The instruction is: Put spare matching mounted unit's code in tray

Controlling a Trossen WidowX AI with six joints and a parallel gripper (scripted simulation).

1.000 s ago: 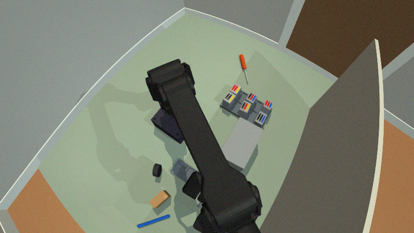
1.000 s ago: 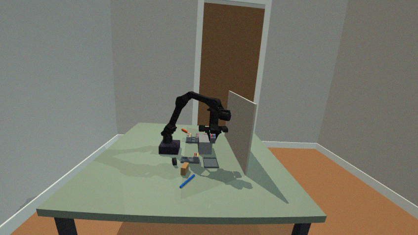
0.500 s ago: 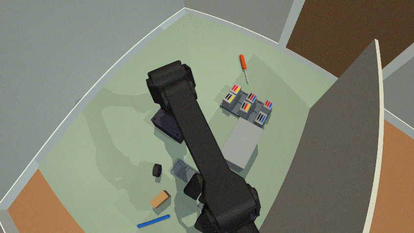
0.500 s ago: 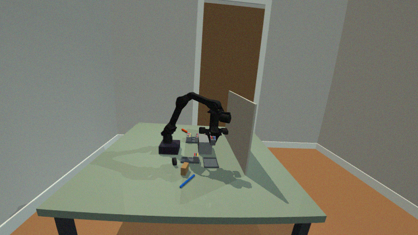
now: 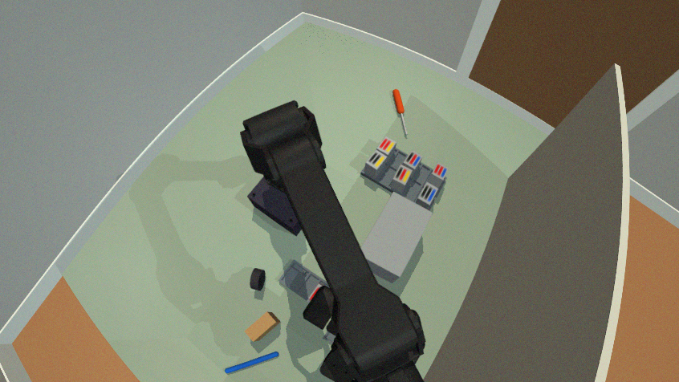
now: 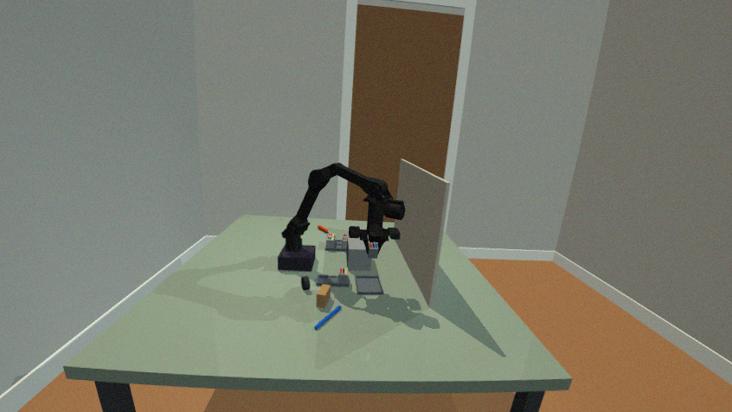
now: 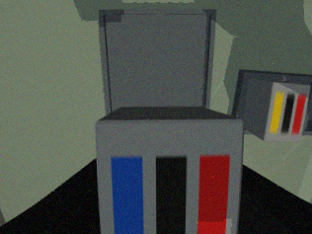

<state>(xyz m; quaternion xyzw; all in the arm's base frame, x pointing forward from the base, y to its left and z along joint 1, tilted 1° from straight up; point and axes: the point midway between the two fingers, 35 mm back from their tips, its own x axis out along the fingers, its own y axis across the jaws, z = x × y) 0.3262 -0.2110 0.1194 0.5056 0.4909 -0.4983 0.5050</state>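
Jaws are clamped on the small grey spare block with blue, black and red stripes point(image 7: 169, 196), carried above the shallow grey square tray point(image 7: 157, 59) on the green worktop point(image 6: 215, 327). Rigid and light, it is judged safely held by its flat sides.

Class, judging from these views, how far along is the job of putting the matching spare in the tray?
Done: a spare striped blue, black and red is picked up. In hand: the tool grips it above the table, with the tray just ahead in the wrist view. Left: lower it into the tray and release.
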